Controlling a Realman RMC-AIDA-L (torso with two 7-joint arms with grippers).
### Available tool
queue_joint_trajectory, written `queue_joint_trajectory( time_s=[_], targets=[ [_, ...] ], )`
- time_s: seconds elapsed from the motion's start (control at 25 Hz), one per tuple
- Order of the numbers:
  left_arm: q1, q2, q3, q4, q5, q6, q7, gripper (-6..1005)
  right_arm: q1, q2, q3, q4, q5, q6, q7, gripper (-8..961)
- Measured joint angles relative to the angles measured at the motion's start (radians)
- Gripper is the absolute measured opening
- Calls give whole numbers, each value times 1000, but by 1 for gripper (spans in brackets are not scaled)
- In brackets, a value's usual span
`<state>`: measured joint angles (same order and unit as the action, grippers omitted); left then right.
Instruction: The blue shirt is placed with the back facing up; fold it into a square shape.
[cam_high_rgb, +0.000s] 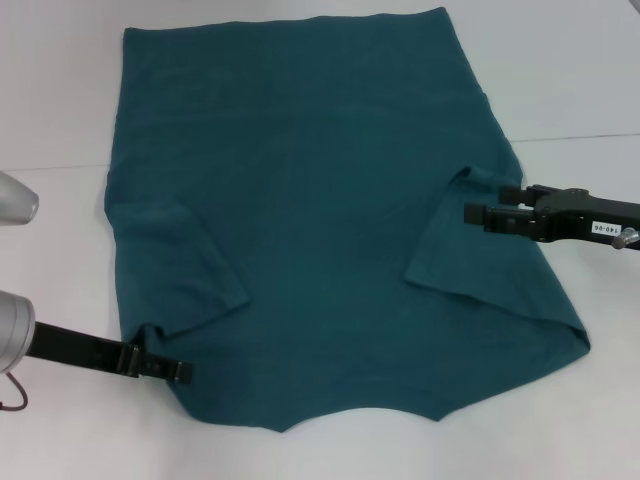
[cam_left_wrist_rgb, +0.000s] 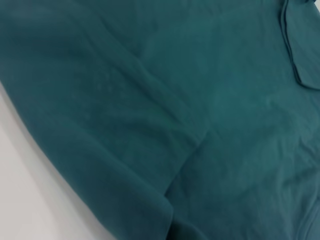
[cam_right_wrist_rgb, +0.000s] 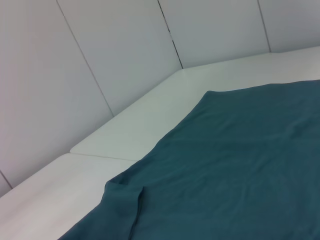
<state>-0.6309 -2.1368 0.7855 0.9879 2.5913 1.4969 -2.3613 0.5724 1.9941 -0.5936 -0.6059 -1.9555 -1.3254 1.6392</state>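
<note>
Teal-blue cotton fills my head view: the blue shirt lies flat on the white table, plain back up, both sleeves already turned in over the body. My left gripper sits low at the near left shoulder corner; whether it is clenched on cloth I cannot tell. My right gripper hovers at the folded right sleeve, open. I judge both corners should lift together, keeping the cloth taut. No containers are visible.

Teal-blue shirt flat on white table, plain side up, both sleeves folded inward.
</note>
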Motion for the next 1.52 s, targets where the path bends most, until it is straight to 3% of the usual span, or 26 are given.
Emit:
queue_joint_trajectory(
  time_s=[0.8, 1.04, 1.24, 1.36, 1.52],
  targets=[
    [12, 4, 1, -6, 30, -49, -1, 786, -5, 0, 0, 0, 4, -4, -1, 925],
    [13, 4, 2, -6, 43, -52, -4, 571, -5, 0, 0, 0, 5, -11, -1, 925],
    [10, 4, 2, -6, 44, -52, -4, 326, -5, 0, 0, 0, 6, -11, -1, 925],
    [10, 3, 3, -6, 44, -52, -3, 100, -5, 0, 0, 0, 6, -11, -1, 925],
    [13, 2, 3, -6, 44, -52, 1, 80, -5, 0, 0, 0, 6, -11, -1, 925]
  ],
)
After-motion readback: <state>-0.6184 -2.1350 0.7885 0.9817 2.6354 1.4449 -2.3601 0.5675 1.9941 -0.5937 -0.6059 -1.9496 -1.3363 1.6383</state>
